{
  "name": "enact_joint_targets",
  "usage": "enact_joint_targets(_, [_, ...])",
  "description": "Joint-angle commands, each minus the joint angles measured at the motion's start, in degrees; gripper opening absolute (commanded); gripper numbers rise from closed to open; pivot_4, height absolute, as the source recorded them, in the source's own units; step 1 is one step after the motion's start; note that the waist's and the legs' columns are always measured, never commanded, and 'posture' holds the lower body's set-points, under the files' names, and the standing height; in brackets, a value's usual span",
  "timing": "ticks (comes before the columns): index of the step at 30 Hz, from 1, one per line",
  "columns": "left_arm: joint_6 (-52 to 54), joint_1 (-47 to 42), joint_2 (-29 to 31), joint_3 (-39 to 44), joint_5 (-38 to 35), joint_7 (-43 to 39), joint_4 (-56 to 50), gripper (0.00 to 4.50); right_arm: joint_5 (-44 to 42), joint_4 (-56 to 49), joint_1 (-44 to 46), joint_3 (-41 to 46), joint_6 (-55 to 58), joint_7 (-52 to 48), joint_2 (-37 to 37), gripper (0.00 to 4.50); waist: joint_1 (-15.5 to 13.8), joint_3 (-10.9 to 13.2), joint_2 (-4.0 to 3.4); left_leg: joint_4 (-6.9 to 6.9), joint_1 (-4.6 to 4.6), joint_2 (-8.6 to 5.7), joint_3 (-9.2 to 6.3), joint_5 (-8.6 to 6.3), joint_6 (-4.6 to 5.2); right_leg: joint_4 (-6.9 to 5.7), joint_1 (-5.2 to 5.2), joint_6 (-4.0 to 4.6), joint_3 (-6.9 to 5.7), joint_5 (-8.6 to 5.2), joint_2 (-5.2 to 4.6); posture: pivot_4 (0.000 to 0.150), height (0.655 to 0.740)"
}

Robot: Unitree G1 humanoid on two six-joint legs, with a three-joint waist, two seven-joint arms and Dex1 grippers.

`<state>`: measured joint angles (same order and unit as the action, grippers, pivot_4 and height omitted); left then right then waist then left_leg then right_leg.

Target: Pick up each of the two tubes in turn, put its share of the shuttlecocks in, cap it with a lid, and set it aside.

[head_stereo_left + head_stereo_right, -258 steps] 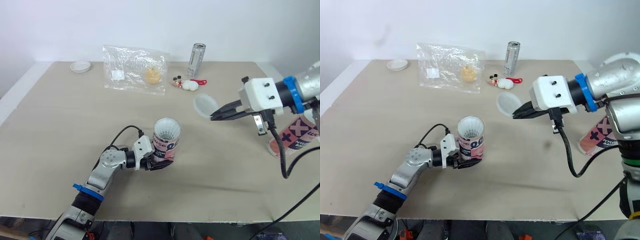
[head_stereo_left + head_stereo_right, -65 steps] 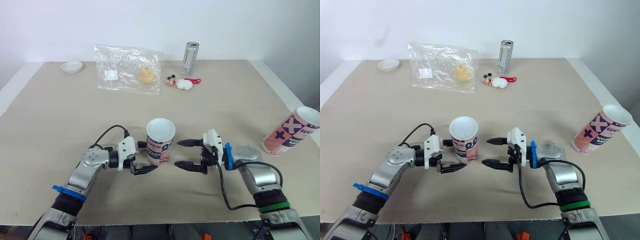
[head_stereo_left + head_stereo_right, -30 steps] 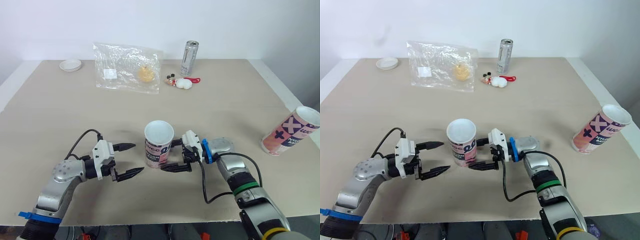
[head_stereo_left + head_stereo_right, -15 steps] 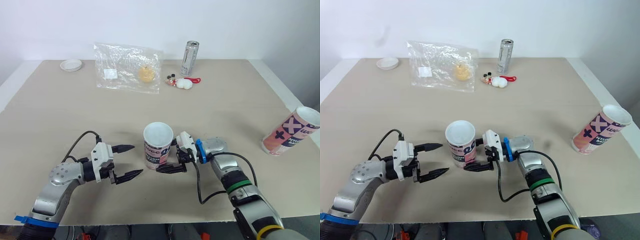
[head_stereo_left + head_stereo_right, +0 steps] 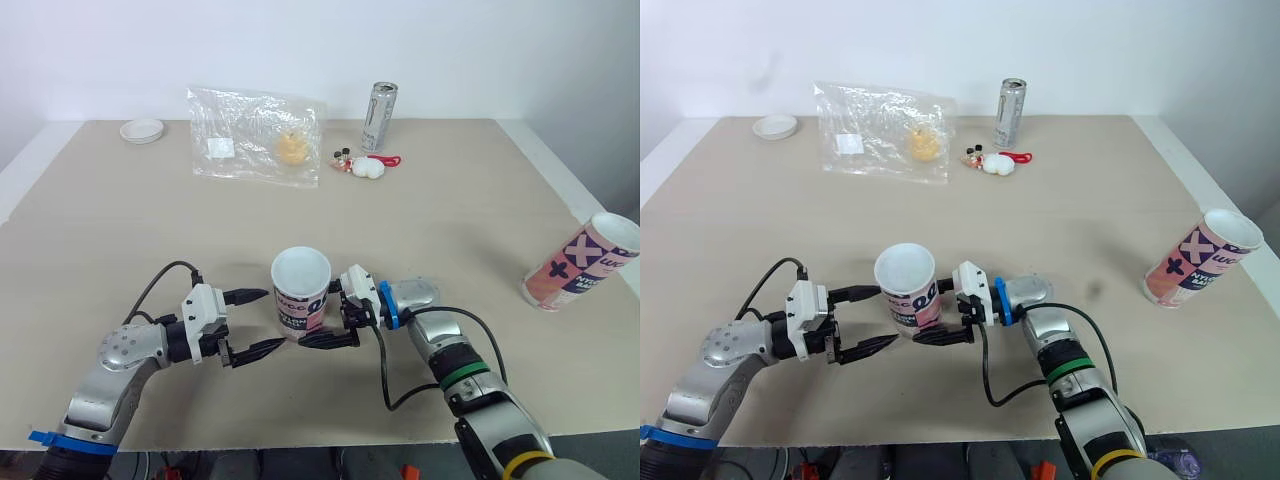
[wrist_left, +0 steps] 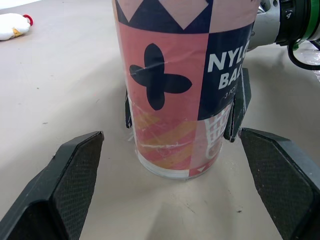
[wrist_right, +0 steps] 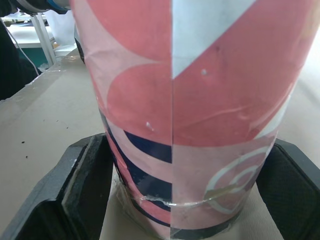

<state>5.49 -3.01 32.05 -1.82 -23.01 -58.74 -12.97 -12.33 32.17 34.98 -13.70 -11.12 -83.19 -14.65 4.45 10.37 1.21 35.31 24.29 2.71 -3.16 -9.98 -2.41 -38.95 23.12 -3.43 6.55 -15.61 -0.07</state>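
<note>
Left wrist view shows the right gripper (image 5: 318, 313) clamped on the tube (image 5: 300, 290) near its base, well nearer the robot than the can (image 5: 378, 117). The left gripper (image 5: 266, 319) gapes just beside. Best to move it aside low and upright, so the lid (image 5: 301, 269) does not pop.

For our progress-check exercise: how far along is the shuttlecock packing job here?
Done: near tube wears a white lid; far tube also looks capped, standing aside. In hand: right tool grips near tube; left tool open. Left: setting it aside.
</note>
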Motion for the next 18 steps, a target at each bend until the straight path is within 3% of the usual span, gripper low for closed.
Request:
enact_joint_targets(1, [0.09,0.23,0.62,0.75,-0.89,0.22,-2.67,4.5,0.37,0.14,0.08,-0.49,-1.16,0.3,0.79,4.39,0.0,0.0,0.0,0.0,0.0,0.0,0.0,0.0,0.0,0.0,0.0,0.0,0.0,0.0,0.0,0.15,0.74])
enact_joint_targets(3, [0.06,0.3,0.73,0.85,-0.84,0.2,-2.71,4.5,0.35,0.43,0.2,-0.31,-1.41,0.31,0.95,4.17,0.0,0.0,0.0,0.0,-0.01,0.0,0.0,0.0,0.0,-0.01,0.0,0.01,0.0,0.01,0.0,0.15,0.74])
enact_joint_targets(7, [-0.16,0.5,1.05,0.9,-0.64,0.13,-2.62,4.5,0.48,0.92,0.49,0.1,-1.94,0.96,1.01,3.06,0.0,0.0,0.0,0.0,-0.03,0.01,0.01,0.0,0.0,-0.01,-0.01,0.02,0.0,0.02,0.01,0.15,0.74])
enact_joint_targets(18, [-0.39,0.31,1.26,0.85,-0.31,0.18,-2.37,4.5,-2.03,-6.29,-3.19,2.56,2.9,3.97,-1.38,3.06,-0.01,0.0,0.0,0.01,-0.04,0.01,0.0,0.02,-0.01,-0.02,-0.02,0.03,0.0,0.03,0.0,0.15,0.74])
